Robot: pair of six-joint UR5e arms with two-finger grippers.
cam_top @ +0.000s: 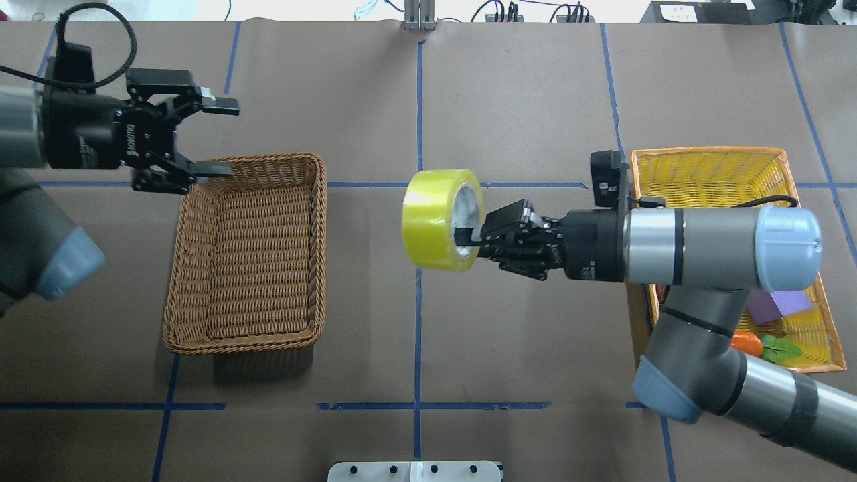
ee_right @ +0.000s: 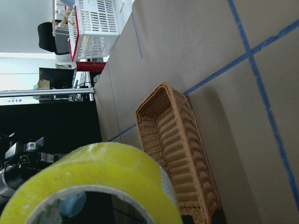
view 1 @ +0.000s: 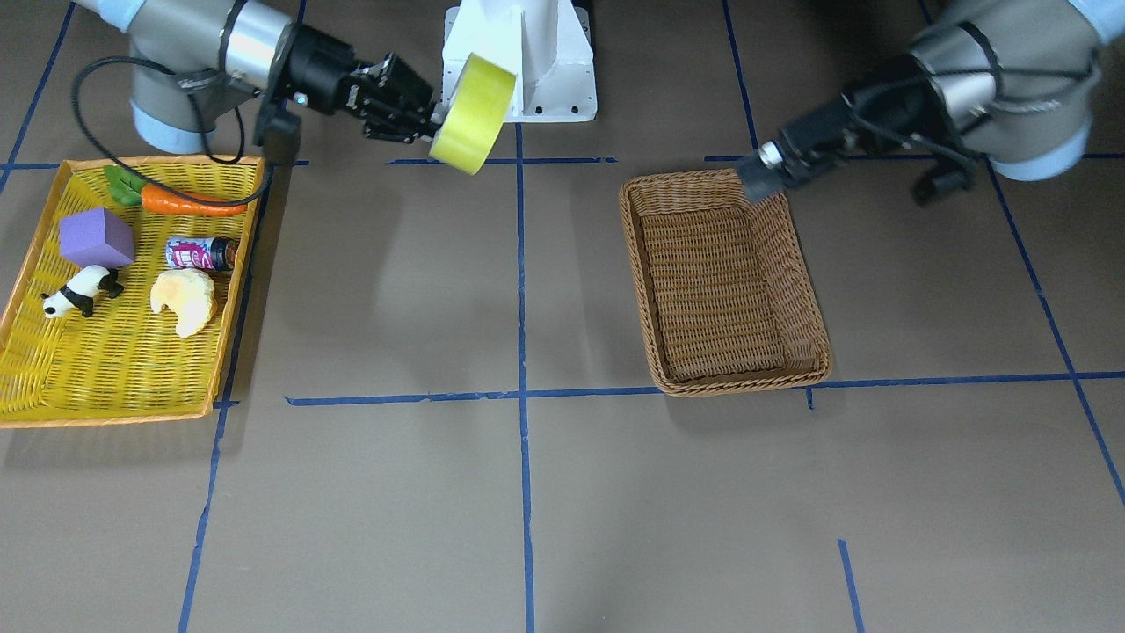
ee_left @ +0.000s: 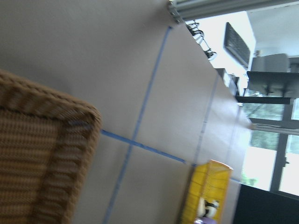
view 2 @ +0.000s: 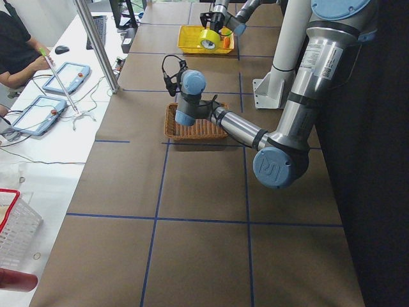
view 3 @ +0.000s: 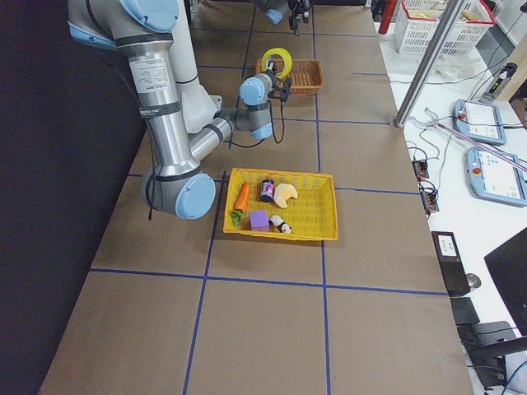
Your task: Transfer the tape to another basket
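Front-facing view: The right end effector point(view 1: 429, 121) is clamped on the tape point(view 1: 475, 112). The roll hangs on edge, tilted, above the surface point(view 1: 562, 510), between the tray point(view 1: 26, 378) and the basket point(view 1: 795, 290) and well apart from both. The left end effector point(view 1: 760, 176) sits over the basket corner nearest the robot; whether it is apart or together cannot be told here. The tray holds a carrot point(view 1: 189, 202), block point(view 1: 95, 237), can point(view 1: 200, 253), panda point(view 1: 83, 290) and croissant point(view 1: 185, 301).

Overhead view: The left fingers stand apart with nothing between them, one over the basket rim, the other beyond it. One right finger sits inside the tape's core, so the grip is on the roll's wall. The tape hangs over the central blue line point(cam_top: 418, 335).

Left side view: The tape shows far off, in front of the tray.

Right side view: The tape lines up with the basket behind it.

Left wrist view: A basket corner fills the lower left, with the tray distant.

Right wrist view: The tape fills the lower foreground; the basket lies beyond it on the surface.
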